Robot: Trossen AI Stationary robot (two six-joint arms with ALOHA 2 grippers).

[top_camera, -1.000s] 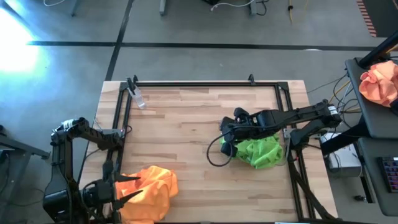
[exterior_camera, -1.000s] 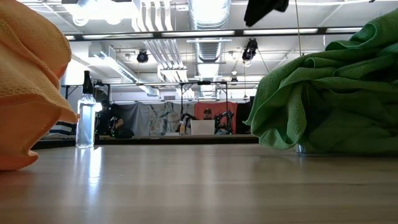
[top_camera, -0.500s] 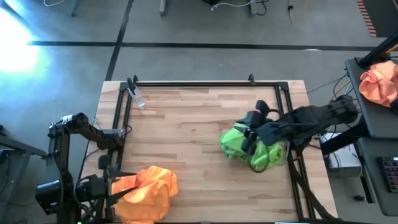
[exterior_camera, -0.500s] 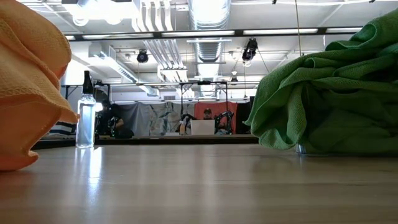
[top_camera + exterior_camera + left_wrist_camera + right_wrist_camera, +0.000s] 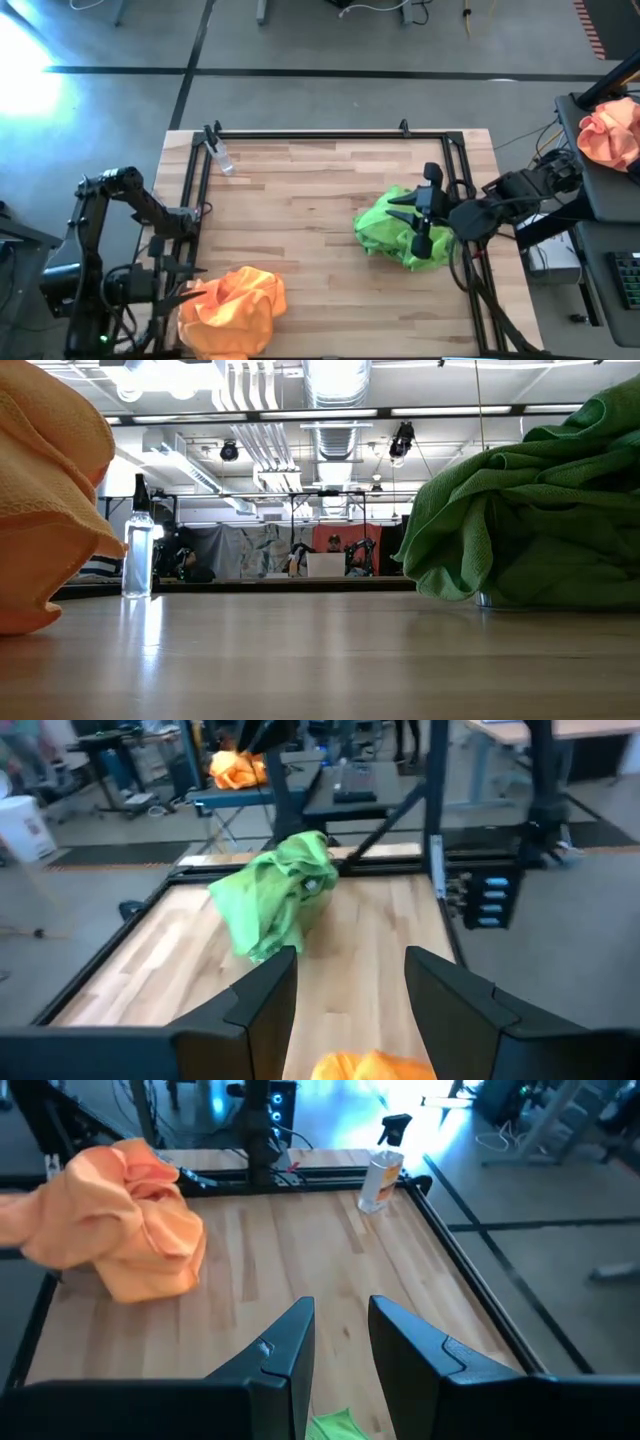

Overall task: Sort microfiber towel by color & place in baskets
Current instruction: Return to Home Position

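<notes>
High view suggests the sorting is done: orange towels (image 5: pixel 232 308) heaped at the worktop's (image 5: pixel 300 200) left front, green towels (image 5: pixel 405 235) heaped near its right edge, baskets hidden beneath. Beside the orange heap the left hand (image 5: pixel 350 960) is partly open, empty; over the green, the right hand (image 5: pixel 341 1305) is narrowly parted, empty. Only parking the arms seems left.

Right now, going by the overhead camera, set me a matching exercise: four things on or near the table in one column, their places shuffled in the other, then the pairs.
Things:
1. orange towels
2. green towels
3. spray bottle
4. peach cloth

Places, in the high view:
A. right half of the table
B. off the table, past its right edge
C. lower left corner of the table
D. upper left corner of the table

Pairs: 1-C, 2-A, 3-D, 4-B
</notes>
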